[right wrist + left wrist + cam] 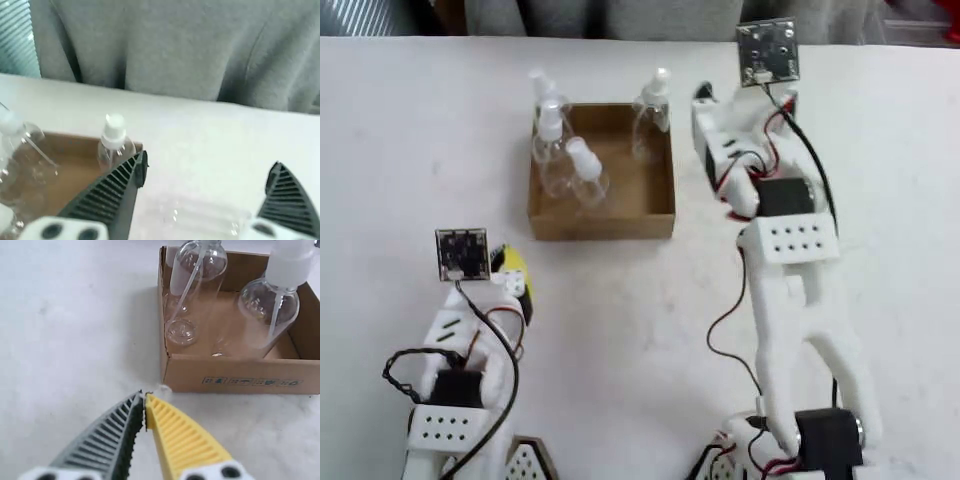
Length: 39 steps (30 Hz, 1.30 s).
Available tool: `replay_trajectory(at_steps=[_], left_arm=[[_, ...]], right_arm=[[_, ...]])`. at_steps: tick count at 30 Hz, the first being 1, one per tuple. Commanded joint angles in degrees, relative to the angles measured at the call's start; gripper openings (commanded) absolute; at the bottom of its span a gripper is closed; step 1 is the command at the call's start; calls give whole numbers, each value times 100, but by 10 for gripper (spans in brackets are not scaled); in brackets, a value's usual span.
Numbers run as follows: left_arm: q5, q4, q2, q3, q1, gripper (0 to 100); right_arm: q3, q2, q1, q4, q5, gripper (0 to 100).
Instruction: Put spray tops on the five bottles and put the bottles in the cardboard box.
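Carefully, I'd close my right gripper (210, 167), jaws apart at upper right, squarely on the clear bottle (200, 215) lying beside the box (605, 225), leaving my left gripper (145, 399) pinched together at lower left.

Bottles (585, 165) in cardboard box (602, 225) — box on table (420, 130).

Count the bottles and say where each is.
5 bottles. Three sit at the cardboard box's left side, one in its far right corner; the fifth lies on the table between the right gripper's open fingers.
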Motion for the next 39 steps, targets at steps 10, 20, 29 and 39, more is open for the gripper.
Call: replay_trajectory(at_steps=[10, 20, 29, 39], left_arm=[[18, -18, -4, -35, -48, 23], [18, -18, 13, -35, -22, 23], [18, -18, 13, -35, -22, 23], [18, 9, 22, -35, -31, 23]], right_arm=[[79, 251, 1200, 901, 1222, 42], [-888, 1947, 1244, 927, 3332, 85], [-3411, 3899, 971, 2510, 4607, 116], [-6620, 5754, 646, 5059, 5697, 384]])
